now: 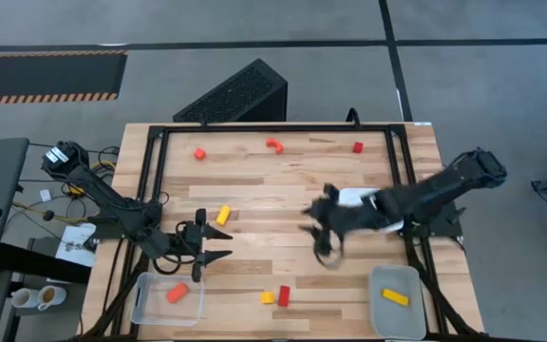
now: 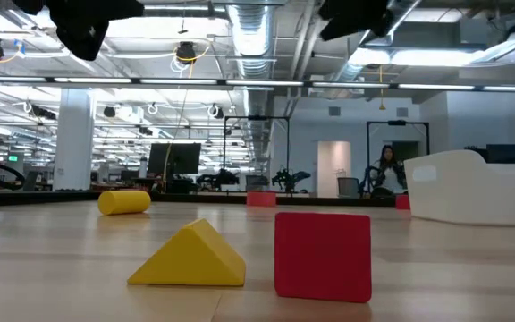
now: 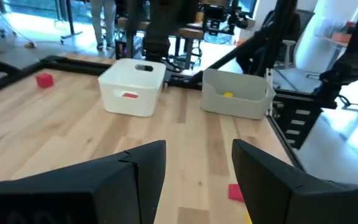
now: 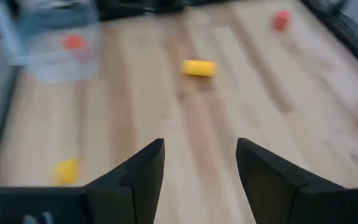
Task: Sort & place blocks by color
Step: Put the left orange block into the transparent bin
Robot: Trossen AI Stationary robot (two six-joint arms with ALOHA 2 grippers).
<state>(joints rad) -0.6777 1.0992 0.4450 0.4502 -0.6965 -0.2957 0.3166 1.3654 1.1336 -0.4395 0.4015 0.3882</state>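
Pale wooden table (image 1: pixel 283 180) of jointed planks, smooth, slight sheen. Matt red block (image 2: pixel 323 254) and yellow wedge (image 2: pixel 189 257). Clear plastic tray (image 1: pixel 167 298); matt black gripper fingers (image 3: pixel 261 180).

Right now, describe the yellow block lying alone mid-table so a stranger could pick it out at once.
Start at the wooden table and find the left claw on its left side. Just beyond the claw's open tips lies the yellow cylinder block. It sits by itself on bare wood, unlike the yellow wedge, which sits beside a red block by the near edge.
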